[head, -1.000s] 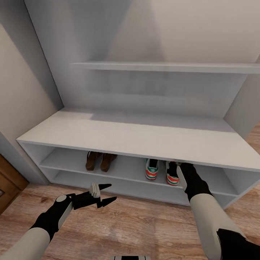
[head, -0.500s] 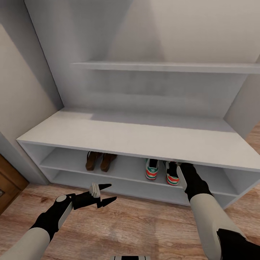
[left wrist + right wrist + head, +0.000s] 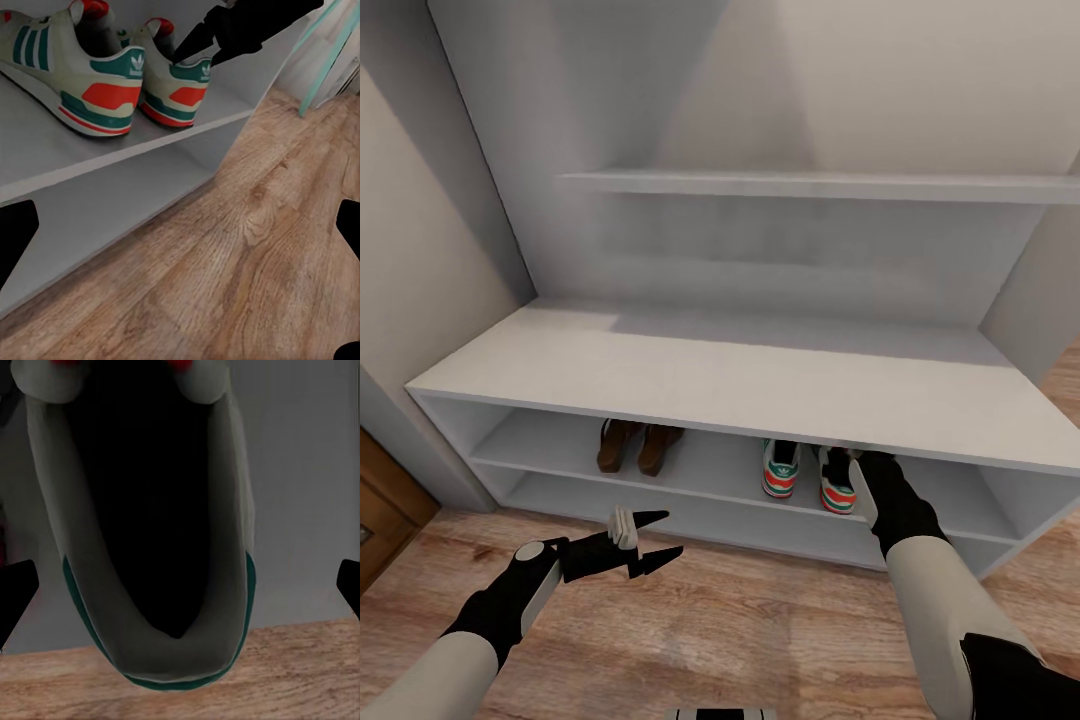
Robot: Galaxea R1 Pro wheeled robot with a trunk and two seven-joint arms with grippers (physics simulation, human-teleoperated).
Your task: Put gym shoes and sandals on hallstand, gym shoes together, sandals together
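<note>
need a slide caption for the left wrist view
Two white lace-up sneakers with green stripes side by side on the pale grey shelf, right gripper at the farther heel, wood-plank floor below.

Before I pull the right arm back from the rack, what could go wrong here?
The right gripper sits at the heel of the right-hand gym shoe, which rests near the shelf front edge; a snag on withdrawal might drag it onto the floor. Lifting could also bump the bench top just above the wrist.

Pale grey forearm shells, black wrists, left claw with tapered black fingers, pale knuckle block
</note>
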